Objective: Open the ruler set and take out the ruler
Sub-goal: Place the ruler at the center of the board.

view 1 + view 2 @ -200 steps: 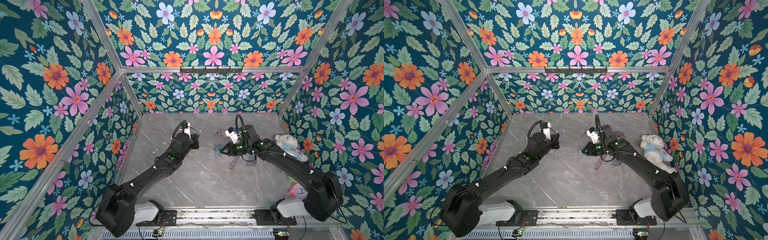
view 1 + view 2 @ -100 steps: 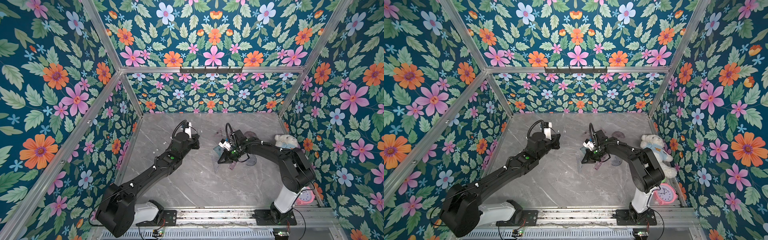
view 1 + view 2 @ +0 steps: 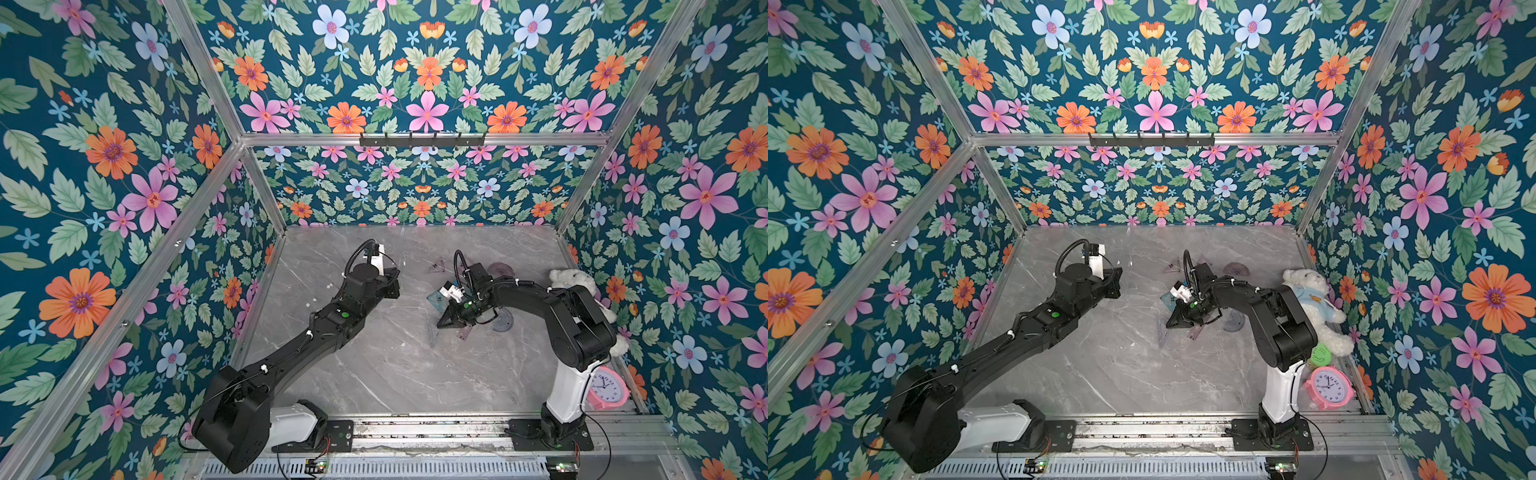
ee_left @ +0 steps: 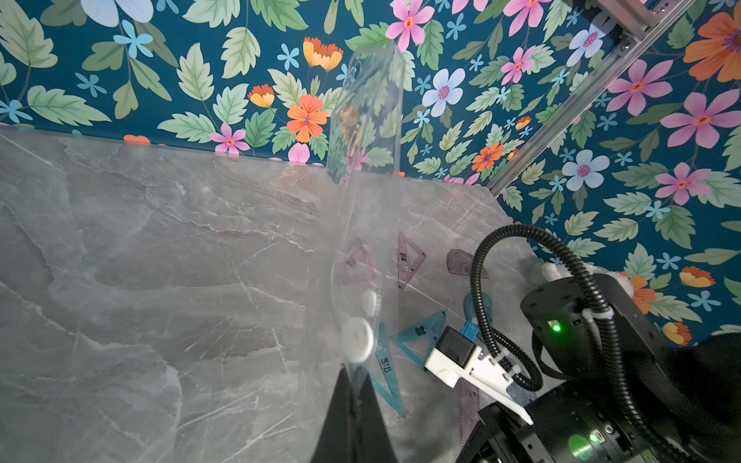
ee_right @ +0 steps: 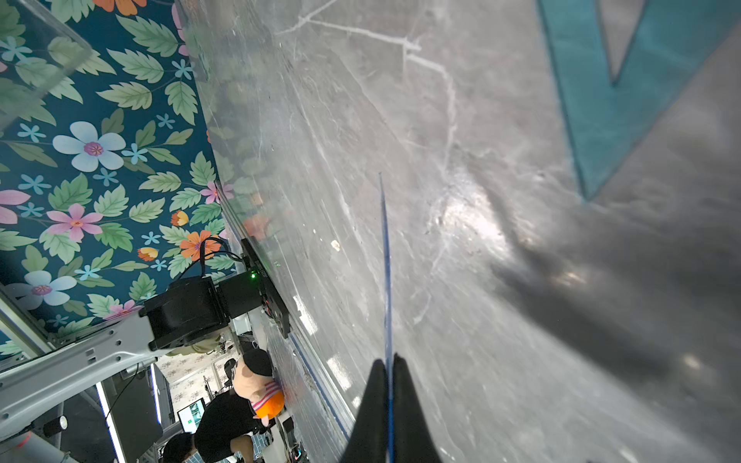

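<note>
The left claw [image 4: 355,387] is closed on one end of the clear pouch [image 4: 363,192] and holds it in the air over the worktop [image 4: 160,280], well apart from the teddy bear [image 3: 575,284]. The right claw [image 5: 388,366], nearer to the teddy bear, is closed tight on a thin blue ruler [image 5: 385,260]. The ruler shows only its edge and is low over the worktop. A teal triangle [image 4: 417,332] and some purple pieces lie flat between the teddy bear and the pouch.

I think the ruler is already out of the pouch, so the step now is to put it down. It is better to lower it flat onto a free place and only then open the claw, because thin plastic can slip or flip.
</note>
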You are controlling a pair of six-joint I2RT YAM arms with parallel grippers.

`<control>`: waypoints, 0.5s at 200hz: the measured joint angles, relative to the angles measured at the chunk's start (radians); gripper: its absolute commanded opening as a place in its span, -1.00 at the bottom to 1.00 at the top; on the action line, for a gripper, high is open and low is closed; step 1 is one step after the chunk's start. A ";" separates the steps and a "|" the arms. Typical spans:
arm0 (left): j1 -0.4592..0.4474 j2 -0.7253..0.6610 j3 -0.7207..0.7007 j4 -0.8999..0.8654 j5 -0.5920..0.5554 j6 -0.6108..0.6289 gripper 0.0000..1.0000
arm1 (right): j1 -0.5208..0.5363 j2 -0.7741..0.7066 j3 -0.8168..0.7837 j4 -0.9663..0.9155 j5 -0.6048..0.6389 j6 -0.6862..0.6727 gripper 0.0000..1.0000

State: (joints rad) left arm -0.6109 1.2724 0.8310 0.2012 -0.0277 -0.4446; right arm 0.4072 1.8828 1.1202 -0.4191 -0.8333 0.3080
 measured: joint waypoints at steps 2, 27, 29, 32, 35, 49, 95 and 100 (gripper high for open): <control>0.000 0.000 0.000 0.000 0.000 0.000 -1.00 | -0.002 0.000 -0.002 0.003 0.000 0.001 -0.94; 0.000 0.005 0.002 0.000 0.001 0.000 -1.00 | -0.015 -0.003 -0.016 0.034 0.000 0.017 -0.85; 0.000 0.005 0.002 0.000 0.001 0.000 -1.00 | -0.017 -0.003 -0.017 0.036 0.000 0.019 -0.84; 0.000 0.005 0.002 0.000 0.002 0.000 -1.00 | -0.018 -0.003 -0.018 0.039 0.000 0.023 -0.83; 0.000 0.005 0.002 0.000 0.003 0.000 -1.00 | -0.020 -0.003 -0.019 0.042 0.000 0.024 -0.83; 0.000 0.006 0.002 0.000 0.003 0.000 -1.00 | -0.026 -0.003 -0.023 0.053 0.002 0.026 -0.81; 0.000 0.005 0.002 0.000 0.003 0.000 -1.00 | -0.027 0.003 -0.031 0.064 0.006 0.029 -0.76; 0.000 0.005 0.002 0.000 0.003 0.000 -1.00 | -0.027 0.005 -0.031 0.066 0.008 0.029 -0.75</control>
State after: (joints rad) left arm -0.6109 1.2770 0.8326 0.2008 -0.0242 -0.4446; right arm 0.3801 1.8874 1.0893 -0.3531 -0.8257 0.3370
